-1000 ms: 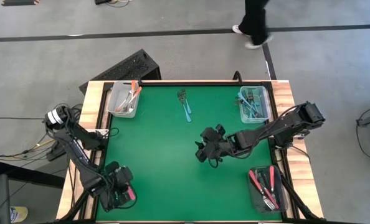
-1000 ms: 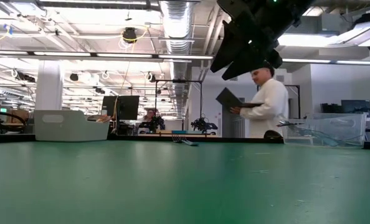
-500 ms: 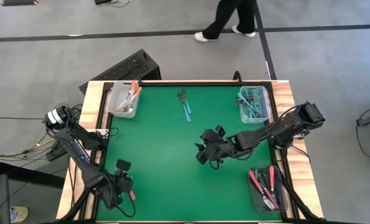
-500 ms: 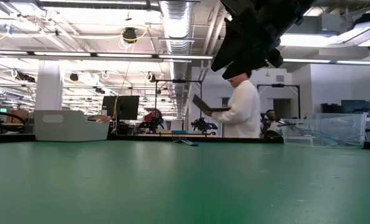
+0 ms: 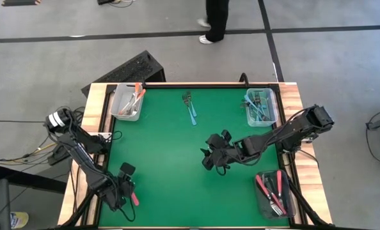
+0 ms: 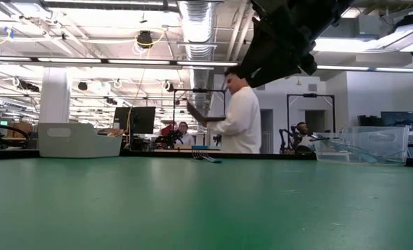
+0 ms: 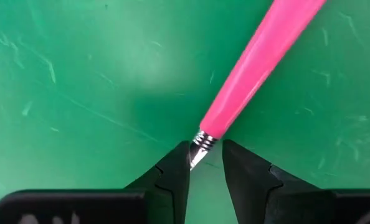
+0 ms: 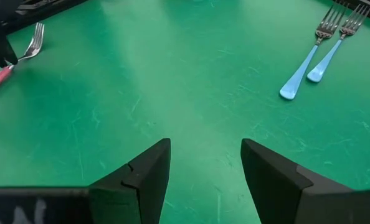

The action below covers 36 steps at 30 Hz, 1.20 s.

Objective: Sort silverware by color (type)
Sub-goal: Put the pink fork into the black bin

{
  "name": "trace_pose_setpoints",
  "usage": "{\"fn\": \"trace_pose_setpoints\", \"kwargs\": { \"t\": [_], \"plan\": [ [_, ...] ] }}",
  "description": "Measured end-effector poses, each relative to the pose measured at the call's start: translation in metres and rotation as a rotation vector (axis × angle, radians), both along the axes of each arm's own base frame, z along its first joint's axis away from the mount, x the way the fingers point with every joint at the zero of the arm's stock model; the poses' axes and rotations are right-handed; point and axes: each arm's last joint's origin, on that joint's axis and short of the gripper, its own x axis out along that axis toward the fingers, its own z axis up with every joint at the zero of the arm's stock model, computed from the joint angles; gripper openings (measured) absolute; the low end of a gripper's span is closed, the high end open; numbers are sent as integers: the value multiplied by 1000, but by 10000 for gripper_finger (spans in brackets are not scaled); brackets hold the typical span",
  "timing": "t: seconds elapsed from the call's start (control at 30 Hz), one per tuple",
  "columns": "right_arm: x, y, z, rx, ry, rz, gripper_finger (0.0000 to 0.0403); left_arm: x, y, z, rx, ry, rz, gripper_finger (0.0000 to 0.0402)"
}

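two arms work over the green counter [image 5: 164,160]. at its near left corner the left gripper [image 7: 205,163] straddles a pink fork [image 7: 253,68] at the metal neck where handle meets steel, its fingers [image 7: 172,177] still part open around that neck; the pink handle juts out beyond them, lying on the cloth. from above, the fork [image 5: 134,199] shows as a short pink streak beside that gripper [image 5: 125,191]. at the far left corner a light grey bin [image 5: 127,102] holds orange forks [image 5: 137,92]. two blue forks [image 5: 190,110] lie side by side on the bare cloth near the far edge, about mid-counter, tines pointing away. right of centre the right gripper [image 5: 210,156] hangs above the cloth, its fingers [image 8: 141,177] apart and holding nothing. at the far right a clear bin [image 5: 262,107] holds blue forks [image 5: 257,105]. at the near right corner a dark bin [image 5: 274,193] holds pink forks [image 5: 270,188]. beyond the counter a person [image 6: 240,118] in white stands in the room.
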Motion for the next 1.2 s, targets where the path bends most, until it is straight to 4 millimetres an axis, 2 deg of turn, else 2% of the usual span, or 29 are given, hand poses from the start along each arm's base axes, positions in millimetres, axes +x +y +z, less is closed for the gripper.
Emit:
{"fn": "trace_pose_setpoints", "kwargs": {
  "t": [0.27,0.5,0.63,0.77,1.0,1.2],
  "plan": [
    [0,0,0,2,-6,0,221,0,6,-13,-15,-62,71,78],
    [3,6,5,24,-67,15,221,6,9,-14,-27,-101,149,15],
    [3,12,7,35,-96,32,221,20,13,-11,83,-311,199,22],
    [5,14,9,42,-127,42,221,37,15,1,176,-487,165,25],
    [18,15,12,77,-193,159,221,75,32,10,325,-575,-27,20],
    [40,13,-4,148,-239,307,221,103,46,18,415,-630,-181,21]
  ]
}}
